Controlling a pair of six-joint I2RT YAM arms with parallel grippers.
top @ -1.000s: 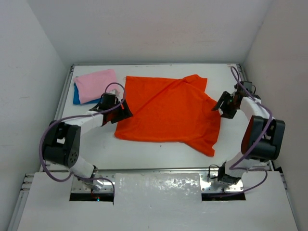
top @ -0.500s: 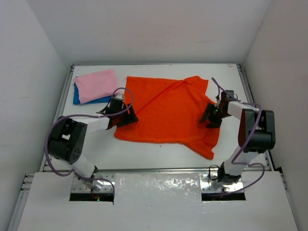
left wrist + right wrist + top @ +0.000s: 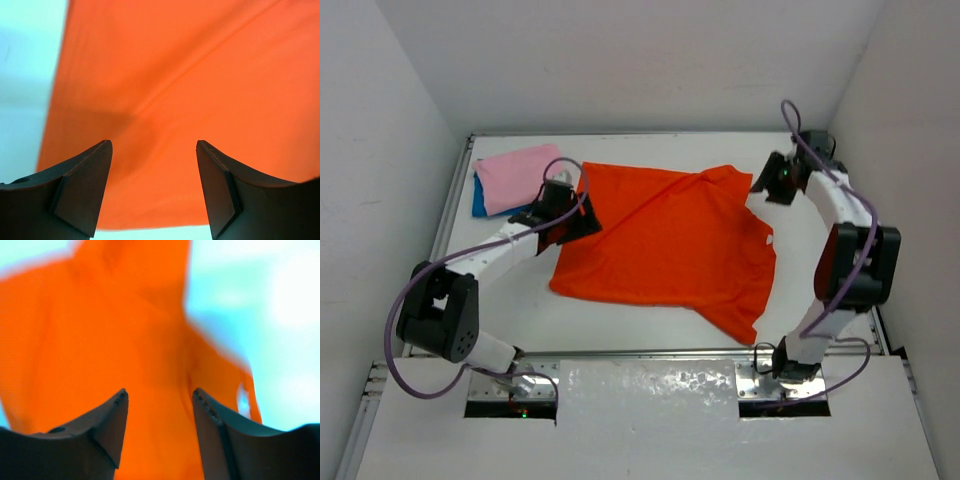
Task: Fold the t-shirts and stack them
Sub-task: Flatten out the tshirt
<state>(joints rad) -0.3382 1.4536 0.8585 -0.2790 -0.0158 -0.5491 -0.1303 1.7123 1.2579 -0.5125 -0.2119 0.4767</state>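
The orange-red t-shirt (image 3: 660, 240) lies spread flat in the middle of the white table, with one sleeve at the far right and one at the near right. The pink t-shirt (image 3: 515, 177) lies folded at the far left on top of the blue one (image 3: 478, 206), of which only an edge shows. My left gripper (image 3: 584, 219) is open and empty over the orange shirt's far left edge; orange cloth (image 3: 165, 75) fills its wrist view between the fingers (image 3: 85, 185). My right gripper (image 3: 761, 188) is open and empty over the far right sleeve (image 3: 125, 340).
The white table (image 3: 620, 312) is walled in by white panels at the back and both sides. The folded pink and blue pile sits close to the left arm's gripper. The right arm stretches along the table's right edge.
My right gripper has swung from the shirt's right edge up to the far right sleeve. My left gripper has pulled back a little to the shirt's far left edge. The shirt lies flatter.
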